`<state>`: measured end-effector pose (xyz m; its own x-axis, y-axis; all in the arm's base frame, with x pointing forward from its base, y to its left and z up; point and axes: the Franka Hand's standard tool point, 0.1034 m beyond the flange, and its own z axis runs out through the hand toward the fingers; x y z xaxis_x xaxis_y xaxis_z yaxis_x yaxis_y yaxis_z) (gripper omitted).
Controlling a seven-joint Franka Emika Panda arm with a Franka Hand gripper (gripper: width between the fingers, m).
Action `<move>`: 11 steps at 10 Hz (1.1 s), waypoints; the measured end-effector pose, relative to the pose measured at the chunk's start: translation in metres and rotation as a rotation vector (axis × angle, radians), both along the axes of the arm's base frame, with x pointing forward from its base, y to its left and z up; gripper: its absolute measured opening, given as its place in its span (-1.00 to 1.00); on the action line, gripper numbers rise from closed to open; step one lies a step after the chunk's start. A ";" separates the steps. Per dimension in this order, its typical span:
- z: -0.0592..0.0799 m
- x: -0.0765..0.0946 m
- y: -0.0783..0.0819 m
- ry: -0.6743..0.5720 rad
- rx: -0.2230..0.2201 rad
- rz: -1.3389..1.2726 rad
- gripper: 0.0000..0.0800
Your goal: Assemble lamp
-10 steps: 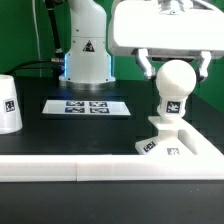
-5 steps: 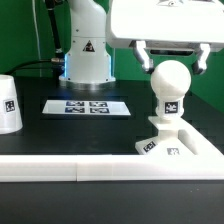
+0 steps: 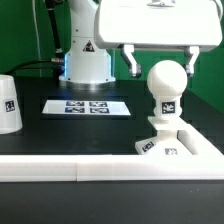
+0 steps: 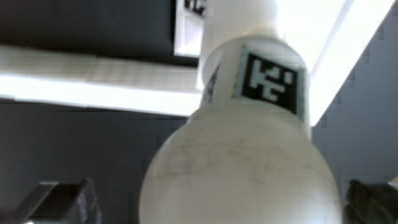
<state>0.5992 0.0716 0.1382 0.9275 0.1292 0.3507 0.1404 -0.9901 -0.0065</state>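
Observation:
The white ball-shaped bulb [image 3: 166, 88] stands upright with its stem in the flat square base [image 3: 172, 146] at the exterior view's right, both with black-and-white tags. My gripper [image 3: 160, 62] is open just above the bulb, its fingers [image 3: 131, 62] apart on either side and not touching it. In the wrist view the bulb [image 4: 240, 150] fills the middle, with the dark fingers [image 4: 57, 200] wide apart at both edges. The tapered shade [image 3: 9, 103] stands at the exterior view's left edge.
The marker board [image 3: 88, 106] lies flat on the black table in the middle. The white robot pedestal [image 3: 88, 55] stands behind it. A white ledge [image 3: 60, 166] runs along the front edge.
My gripper has moved up and toward the exterior view's left, still just above the bulb's top. The bulb stays standing in the base.

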 end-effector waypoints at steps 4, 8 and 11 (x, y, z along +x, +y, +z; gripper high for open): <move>-0.004 0.002 0.008 0.269 0.030 -0.005 0.75; -0.010 0.004 0.007 0.261 0.026 -0.007 0.75; -0.014 0.003 0.009 0.266 0.027 -0.011 0.75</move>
